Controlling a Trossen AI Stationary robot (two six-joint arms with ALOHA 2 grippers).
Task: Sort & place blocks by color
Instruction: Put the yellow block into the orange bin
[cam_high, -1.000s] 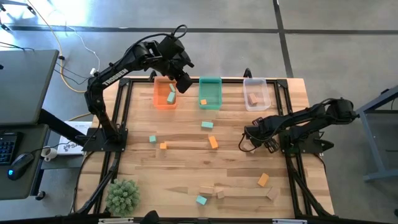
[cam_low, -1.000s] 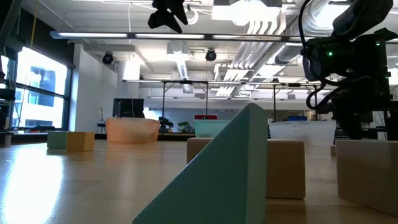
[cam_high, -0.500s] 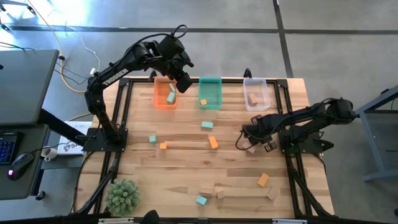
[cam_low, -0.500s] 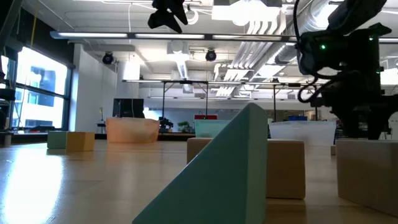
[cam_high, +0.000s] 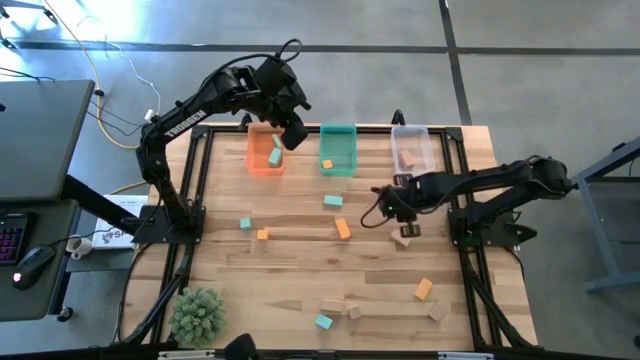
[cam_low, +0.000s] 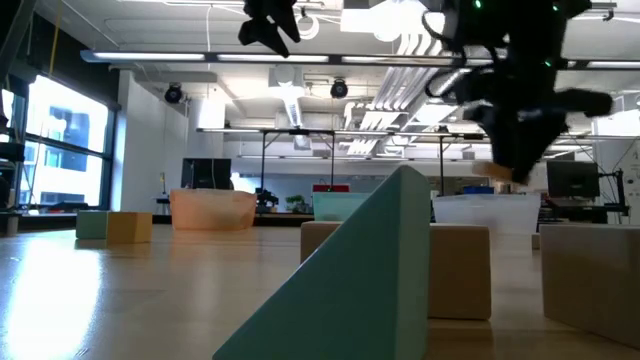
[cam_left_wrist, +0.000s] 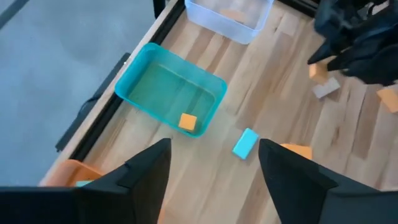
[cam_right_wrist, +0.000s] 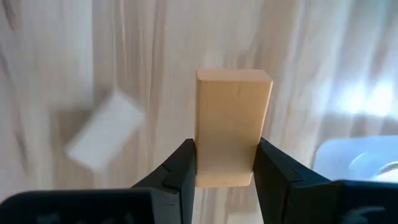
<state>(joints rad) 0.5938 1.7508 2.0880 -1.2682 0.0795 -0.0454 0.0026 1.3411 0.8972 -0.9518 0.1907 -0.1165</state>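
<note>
My right gripper (cam_high: 405, 222) is shut on a plain wood block (cam_right_wrist: 233, 118) above the table's right middle, near the clear bin (cam_high: 412, 150). A second wood block (cam_high: 403, 240) lies on the table just below it. My left gripper (cam_left_wrist: 214, 168) hangs open and empty over the orange bin (cam_high: 265, 150), which holds teal blocks (cam_high: 273, 155). The teal bin (cam_high: 338, 150) holds an orange block (cam_left_wrist: 187, 121). Teal, orange and wood blocks lie scattered on the table, among them a teal one (cam_high: 333, 201) and an orange one (cam_high: 343, 228). My right gripper pinches the wood block's two long sides (cam_right_wrist: 205, 168) between its two fingers, at the end nearest the wrist. The fingers come from above, pointing steeply down, and lie along the block. The rest of the block sticks out past the fingertips, clear of the table.
A fuzzy green plant (cam_high: 195, 315) stands at the near left corner. Several wood blocks (cam_high: 345, 308), a teal block (cam_high: 323, 322) and an orange block (cam_high: 423, 289) lie near the front edge. The three bins stand in a row along the far edge.
My right gripper has risen from the table and gone toward the far edge and the clear bin, taking one wood block up clear of the table. The other wood block has stayed on the table where it was.
</note>
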